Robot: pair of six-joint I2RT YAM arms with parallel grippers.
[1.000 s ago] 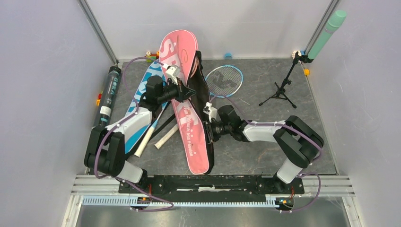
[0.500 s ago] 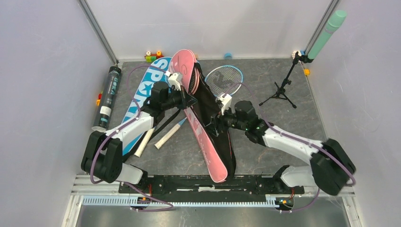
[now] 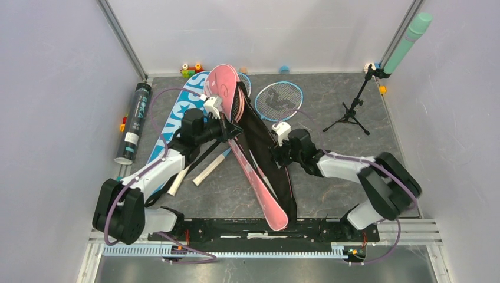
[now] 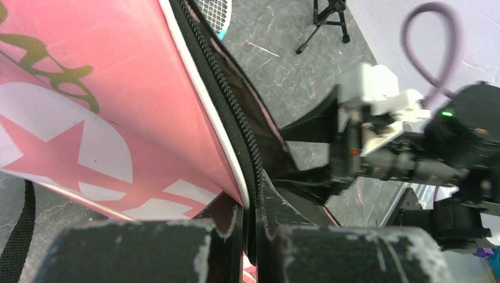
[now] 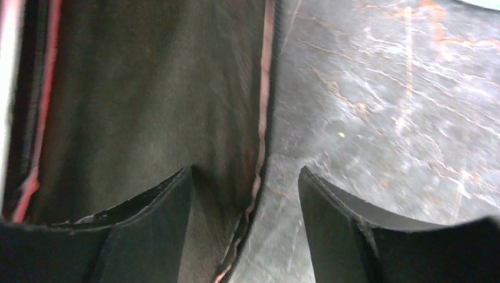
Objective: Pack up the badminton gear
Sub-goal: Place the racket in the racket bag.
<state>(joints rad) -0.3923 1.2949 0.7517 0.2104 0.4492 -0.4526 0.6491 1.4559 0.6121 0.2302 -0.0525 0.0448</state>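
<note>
The pink racket bag (image 3: 220,88) stands tilted on its long edge, unzipped, its black lining (image 3: 263,154) spread toward the right. My left gripper (image 3: 234,131) is shut on the upper flap's zipper edge (image 4: 250,194), holding that pink flap (image 4: 88,106) up. My right gripper (image 3: 275,155) is open, low over the table. Its fingers (image 5: 177,206) straddle the lower flap's zipper edge (image 5: 257,177) without pinching it. A blue racket (image 3: 278,99) lies behind the bag. The blue bag (image 3: 174,118) lies left, with white handles (image 3: 207,169) beside it. The dark tube (image 3: 134,121) lies at the far left.
A black tripod (image 3: 350,112) carrying a green cylinder (image 3: 408,40) stands at the back right. Small toy blocks (image 3: 190,69) sit at the back wall. A black strap (image 3: 200,162) trails under the left arm. Grey walls close in both sides.
My right gripper has opened and let go of the bag, shifting up toward its middle. The pink bag has turned onto its edge and spread open. My left gripper stayed shut on it.
</note>
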